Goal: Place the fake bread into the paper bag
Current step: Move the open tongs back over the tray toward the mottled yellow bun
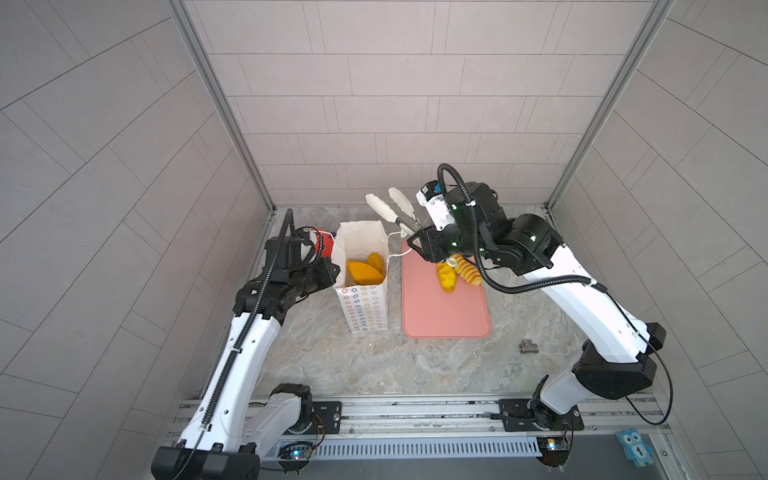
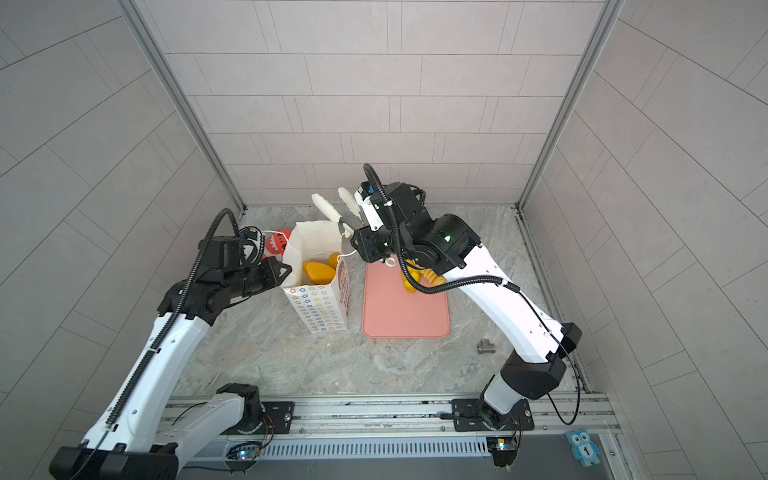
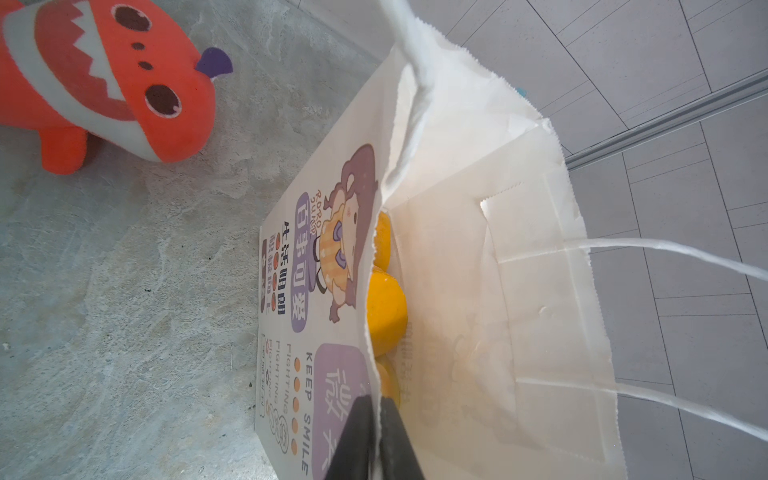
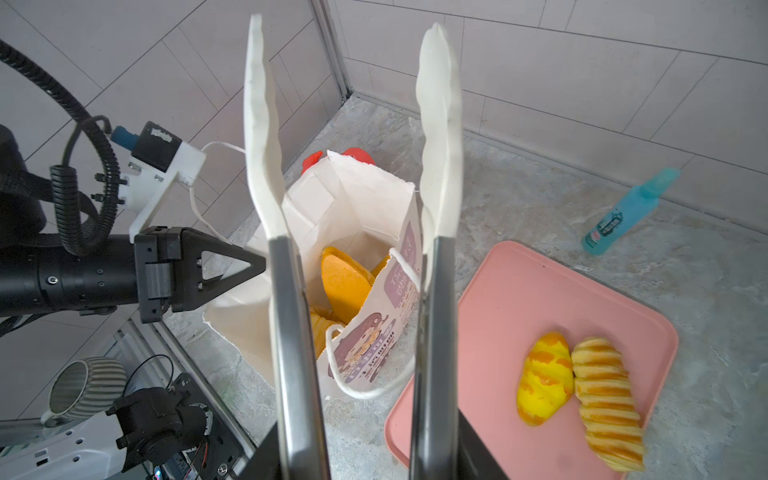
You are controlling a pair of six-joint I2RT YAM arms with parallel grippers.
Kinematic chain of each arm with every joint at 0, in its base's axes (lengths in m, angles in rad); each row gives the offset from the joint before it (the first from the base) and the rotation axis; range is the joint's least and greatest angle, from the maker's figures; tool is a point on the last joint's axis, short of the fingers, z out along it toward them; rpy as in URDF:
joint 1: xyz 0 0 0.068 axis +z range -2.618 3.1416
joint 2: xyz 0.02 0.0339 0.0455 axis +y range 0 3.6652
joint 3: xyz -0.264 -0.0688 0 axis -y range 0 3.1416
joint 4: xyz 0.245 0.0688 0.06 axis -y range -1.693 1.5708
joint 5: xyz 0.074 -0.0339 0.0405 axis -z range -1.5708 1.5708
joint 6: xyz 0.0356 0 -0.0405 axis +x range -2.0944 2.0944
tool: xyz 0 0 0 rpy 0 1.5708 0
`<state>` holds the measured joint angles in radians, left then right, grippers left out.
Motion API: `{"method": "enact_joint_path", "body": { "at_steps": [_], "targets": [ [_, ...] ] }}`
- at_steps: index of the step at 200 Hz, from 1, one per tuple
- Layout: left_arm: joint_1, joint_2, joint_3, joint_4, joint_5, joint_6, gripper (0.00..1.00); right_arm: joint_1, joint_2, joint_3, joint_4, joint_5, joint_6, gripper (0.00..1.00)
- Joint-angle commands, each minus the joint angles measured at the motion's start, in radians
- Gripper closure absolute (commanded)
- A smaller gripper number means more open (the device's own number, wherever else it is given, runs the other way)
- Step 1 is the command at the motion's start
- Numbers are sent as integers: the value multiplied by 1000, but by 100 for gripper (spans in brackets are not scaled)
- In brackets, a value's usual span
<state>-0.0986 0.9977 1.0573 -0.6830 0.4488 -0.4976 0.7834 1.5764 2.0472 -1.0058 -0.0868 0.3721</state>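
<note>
The white paper bag [image 1: 365, 309] [image 2: 320, 309] [image 4: 365, 199] stands open beside the pink tray [image 1: 444, 316] [image 4: 519, 299]. Golden fake bread [image 1: 363, 272] [image 2: 318, 271] [image 3: 384, 311] [image 4: 345, 282] lies inside it. A yellow bun [image 1: 446, 279] [image 4: 544, 378] and a striped roll [image 1: 468, 272] [image 4: 606, 399] lie on the tray. My left gripper [image 1: 336, 273] [image 2: 286, 270] [image 3: 380, 405] is shut on the bag's rim. My right gripper [image 1: 415, 244] [image 2: 358, 241] [image 4: 370, 453] is shut on metal tongs [image 1: 390, 212] [image 2: 332, 210] [image 4: 432, 332]. Their white tips stand apart and empty above the bag's mouth.
A red-orange shark toy [image 1: 322, 245] [image 3: 104, 83] sits behind the bag by the left wall. A blue bottle [image 4: 623, 212] lies near the back wall. A small metal fitting [image 1: 528, 346] rests right of the tray. A striped mug [image 4: 83, 386] stands beyond the table's edge.
</note>
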Motion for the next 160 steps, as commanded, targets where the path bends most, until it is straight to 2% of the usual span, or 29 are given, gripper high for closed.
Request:
{"method": "enact_joint_path", "body": {
  "at_steps": [1, 50, 97, 160],
  "targets": [
    [3, -1, 30, 11, 6, 5, 89, -33, -61, 9, -5, 38, -21, 51],
    [2, 6, 33, 10, 7, 3, 89, -151, -132, -65, -15, 35, -18, 53],
    [3, 5, 35, 5, 0, 7, 89, -289, -204, -176, -16, -26, -7, 52],
    [3, 11, 34, 6, -1, 10, 89, -359, -259, -308, -16, -15, -23, 51]
  ]
}}
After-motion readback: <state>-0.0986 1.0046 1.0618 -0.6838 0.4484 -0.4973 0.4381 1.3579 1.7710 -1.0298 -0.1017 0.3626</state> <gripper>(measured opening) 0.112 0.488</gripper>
